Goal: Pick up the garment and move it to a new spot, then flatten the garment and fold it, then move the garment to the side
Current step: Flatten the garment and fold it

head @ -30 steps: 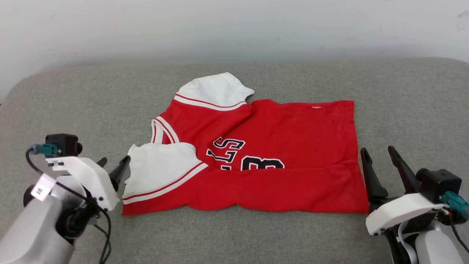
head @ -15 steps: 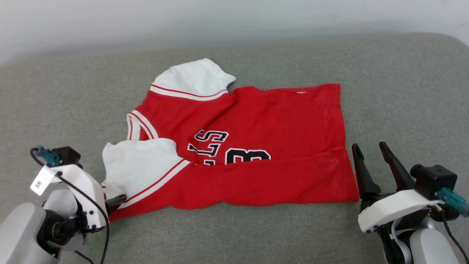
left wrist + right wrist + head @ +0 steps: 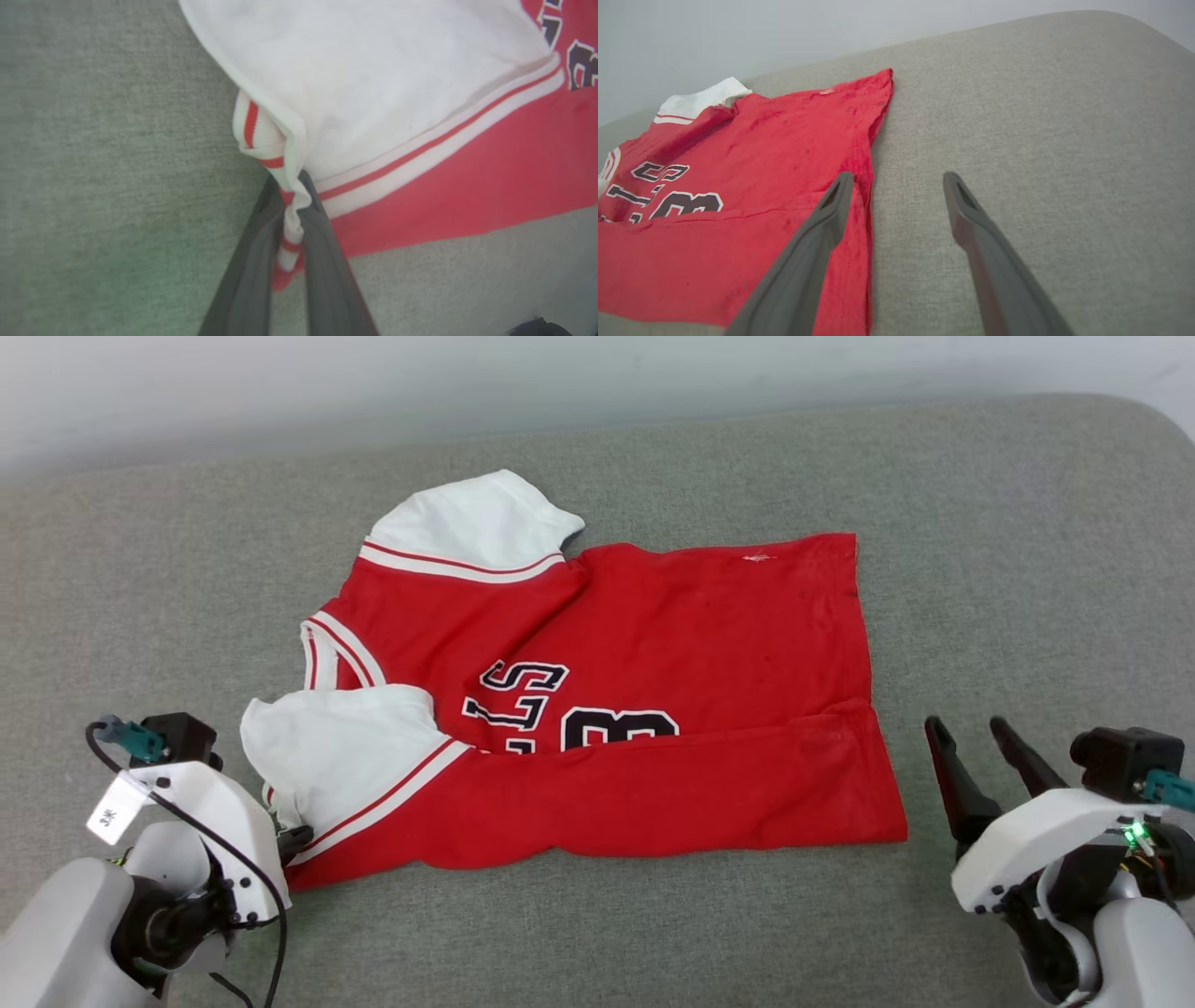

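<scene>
Red garment (image 3: 653, 709) lies spread on the grey cushion (image 3: 980, 569), near edge folded over; soft, light, floppy, prob. sags if lifted by one end; left gripper (image 3: 292, 214) clamped on the striped sleeve cuff; right gripper (image 3: 963, 726) fingers apart, just beside the hem corner, a good 2nd hold.

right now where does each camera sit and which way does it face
Head view: on the robot's head, looking forward and down at the garment on the grey cushion; left gripper and right gripper at lower corners.
Left wrist view: looks along its shut fingers, clamped on the sleeve cuff.
Right wrist view: looks along its open fingers, beside the hem.
Shared: all show the garment.
</scene>
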{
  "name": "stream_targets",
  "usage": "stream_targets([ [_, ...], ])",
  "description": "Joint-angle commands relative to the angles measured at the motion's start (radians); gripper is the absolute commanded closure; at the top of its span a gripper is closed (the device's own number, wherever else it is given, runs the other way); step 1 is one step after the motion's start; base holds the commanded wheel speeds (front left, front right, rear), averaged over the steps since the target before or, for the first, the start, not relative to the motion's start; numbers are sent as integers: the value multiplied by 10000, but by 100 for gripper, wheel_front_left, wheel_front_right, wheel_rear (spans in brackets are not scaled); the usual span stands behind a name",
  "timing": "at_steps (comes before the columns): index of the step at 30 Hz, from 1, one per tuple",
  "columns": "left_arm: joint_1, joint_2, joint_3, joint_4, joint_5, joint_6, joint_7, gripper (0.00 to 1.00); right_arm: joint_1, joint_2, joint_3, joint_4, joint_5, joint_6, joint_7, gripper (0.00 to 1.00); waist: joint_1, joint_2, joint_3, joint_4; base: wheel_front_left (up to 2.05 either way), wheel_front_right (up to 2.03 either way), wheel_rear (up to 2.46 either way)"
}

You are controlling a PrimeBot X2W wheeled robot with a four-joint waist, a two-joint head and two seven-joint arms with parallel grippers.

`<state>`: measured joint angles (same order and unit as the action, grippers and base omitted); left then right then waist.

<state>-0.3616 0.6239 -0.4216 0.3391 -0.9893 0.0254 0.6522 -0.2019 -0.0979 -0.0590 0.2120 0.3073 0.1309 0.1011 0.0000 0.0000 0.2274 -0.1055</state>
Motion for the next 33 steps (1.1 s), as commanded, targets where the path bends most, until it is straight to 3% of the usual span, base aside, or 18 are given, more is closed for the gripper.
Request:
stream_targets([
  [1,34,-121,-146,-60,92,-16,-78,100,-40,-159,-50,63,118,-5,519,0,0,0,-92,82,0,0,0],
  [9,-204,133,-30,-1267,523,220,-504,100,-437,-990,654,-117,809,-5,4458,0,0,0,-72,401,0,0,0],
  [14,-252,149,-32,-1817,597,371,-503,100,-1011,-1185,1292,156,1164,-5,5365,0,0,0,207,549,0,0,0],
  [20,-151,59,-38,-2079,554,430,-602,100,-1352,-1087,2022,1319,1417,-5,5898,0,0,0,413,735,0,0,0],
  [21,-135,51,-33,-2099,542,418,-638,100,-1342,-1037,2129,1483,1506,-3,5966,46,0,0,432,759,0,0,0],
  [23,-78,47,0,-2127,525,396,-713,100,-1415,-1024,2294,1715,1663,-2,5951,100,0,0,449,787,0,0,0],
  [33,429,177,235,-2397,512,370,-1301,100,-1791,-1537,2450,1369,1886,-6,5373,100,0,0,-32,680,0,0,0],
])
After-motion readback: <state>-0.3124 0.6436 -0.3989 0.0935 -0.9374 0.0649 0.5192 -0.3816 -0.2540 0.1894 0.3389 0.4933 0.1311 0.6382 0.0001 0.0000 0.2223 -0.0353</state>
